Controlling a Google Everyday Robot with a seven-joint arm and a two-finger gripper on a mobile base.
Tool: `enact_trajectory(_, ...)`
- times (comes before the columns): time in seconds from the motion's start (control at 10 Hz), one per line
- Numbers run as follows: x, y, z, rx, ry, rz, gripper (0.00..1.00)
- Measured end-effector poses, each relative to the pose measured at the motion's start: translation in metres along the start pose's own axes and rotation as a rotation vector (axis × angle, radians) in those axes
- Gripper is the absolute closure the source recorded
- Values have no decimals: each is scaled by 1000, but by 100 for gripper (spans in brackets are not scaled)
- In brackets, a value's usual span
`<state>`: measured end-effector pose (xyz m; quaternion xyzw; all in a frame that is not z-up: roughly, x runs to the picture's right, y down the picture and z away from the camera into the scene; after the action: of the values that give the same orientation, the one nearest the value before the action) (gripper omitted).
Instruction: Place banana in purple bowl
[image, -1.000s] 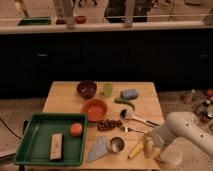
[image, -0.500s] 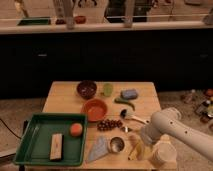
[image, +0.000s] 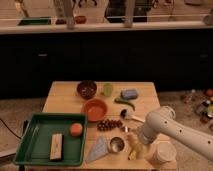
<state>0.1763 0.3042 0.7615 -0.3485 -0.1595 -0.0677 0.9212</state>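
The pale-yellow banana (image: 133, 149) lies near the front edge of the wooden table (image: 62, 97), just right of a small metal cup (image: 116, 144). The dark purple bowl (image: 87, 89) stands at the back of the table, left of centre. My gripper (image: 138, 141) is at the end of the white arm that comes in from the right. It hangs right over the upper end of the banana and hides part of it. I cannot tell whether it touches the banana.
An orange bowl (image: 95, 109) sits in front of the purple bowl. A green cup (image: 107, 89), blue sponge (image: 129, 93), green vegetable (image: 125, 104), spoon (image: 131, 116) and grapes (image: 109, 124) lie mid-table. A green tray (image: 35, 145) holds an orange and a block. A white cup (image: 162, 152) stands front right.
The arm has moved a little left, with the gripper now over the banana. The objects on the table have not moved.
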Motion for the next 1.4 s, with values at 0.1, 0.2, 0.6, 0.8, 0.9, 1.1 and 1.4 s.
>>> enact_trajectory(0.1,1,3,2,1,8,4,20)
enact_trajectory(0.2,2,5,3,2,15,7,20)
enact_trajectory(0.6,-2,12,7,1,55,-2,42)
enact_trajectory(0.8,-5,12,9,-3,60,-10,64)
enact_trajectory(0.9,-5,12,9,-6,62,-12,73)
enact_trajectory(1.1,-4,12,6,-9,71,-19,94)
enact_trajectory(1.4,3,11,-9,-1,87,-23,100)
